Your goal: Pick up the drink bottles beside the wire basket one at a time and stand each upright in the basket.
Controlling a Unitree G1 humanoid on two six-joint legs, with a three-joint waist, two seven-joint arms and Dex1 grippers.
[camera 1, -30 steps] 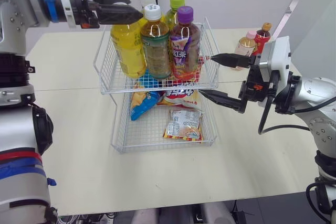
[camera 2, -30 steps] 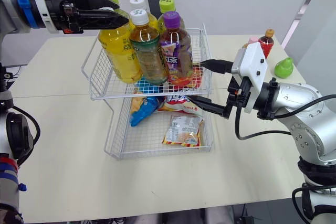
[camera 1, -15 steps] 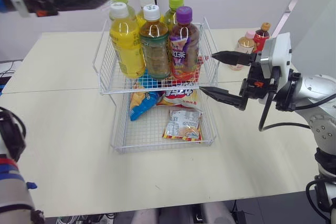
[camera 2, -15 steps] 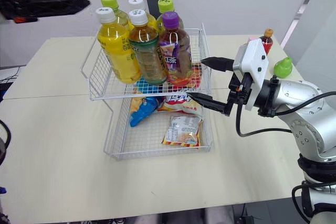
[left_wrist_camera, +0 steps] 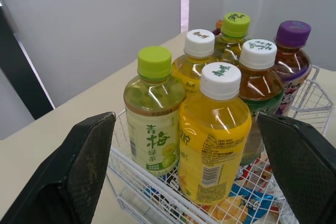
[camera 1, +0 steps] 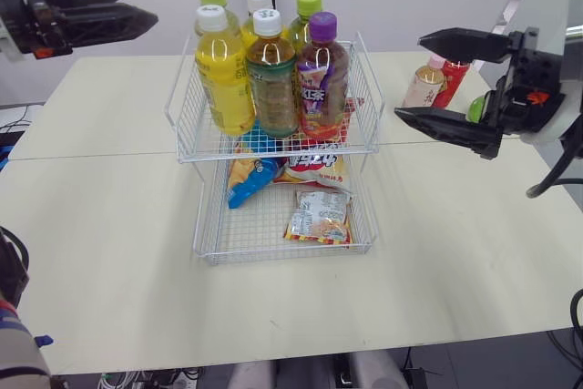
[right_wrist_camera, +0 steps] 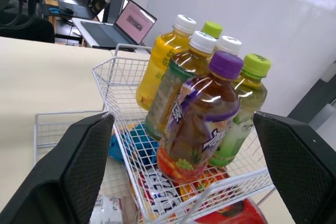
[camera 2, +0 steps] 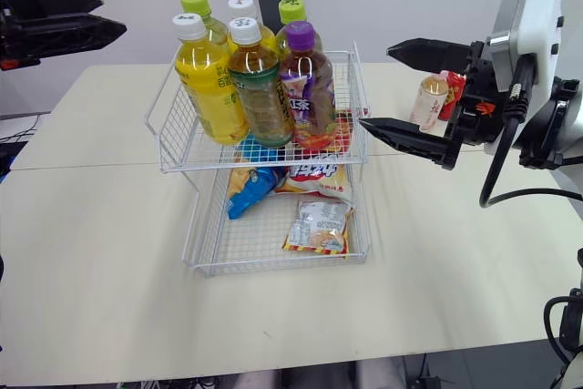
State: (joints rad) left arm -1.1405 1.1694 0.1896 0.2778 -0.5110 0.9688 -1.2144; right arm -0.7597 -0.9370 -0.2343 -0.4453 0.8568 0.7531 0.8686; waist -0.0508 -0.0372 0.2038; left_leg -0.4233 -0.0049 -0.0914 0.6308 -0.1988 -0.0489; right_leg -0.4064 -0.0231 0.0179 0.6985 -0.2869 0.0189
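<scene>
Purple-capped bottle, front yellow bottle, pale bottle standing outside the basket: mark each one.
purple-capped bottle (camera 1: 320,84), left eye view, on its label.
front yellow bottle (camera 1: 224,79), left eye view, on its body.
pale bottle (camera 1: 423,88), left eye view, on its body.

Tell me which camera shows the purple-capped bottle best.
The right wrist view: the purple-capped bottle stands nearest, cap and label in plain sight. Both eye views show it from farther off. The left wrist view shows its cap and shoulder behind a white-capped bottle.
</scene>
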